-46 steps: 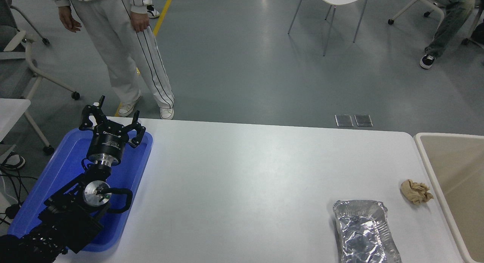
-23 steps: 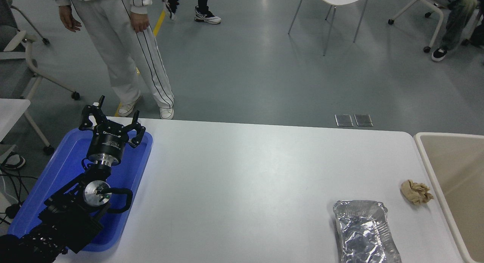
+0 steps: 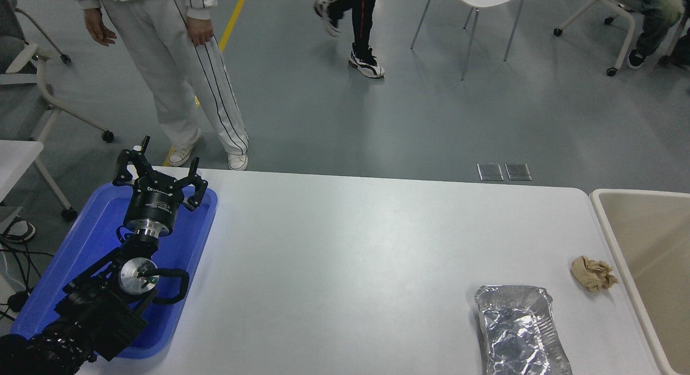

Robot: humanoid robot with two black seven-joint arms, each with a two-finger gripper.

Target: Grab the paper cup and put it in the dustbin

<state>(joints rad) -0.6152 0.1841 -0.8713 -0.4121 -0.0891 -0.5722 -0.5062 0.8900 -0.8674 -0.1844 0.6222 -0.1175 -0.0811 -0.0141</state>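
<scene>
Two containers show nothing inside: dustbin [image 3: 647, 245], foil tray [image 3: 517, 329]; left gripper [image 3: 159, 173] spread wide, holding nothing.

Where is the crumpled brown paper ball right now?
In the head view the crumpled paper ball lies on the white table near its right edge, just left of the dustbin rim and a little beyond the foil tray.
</scene>
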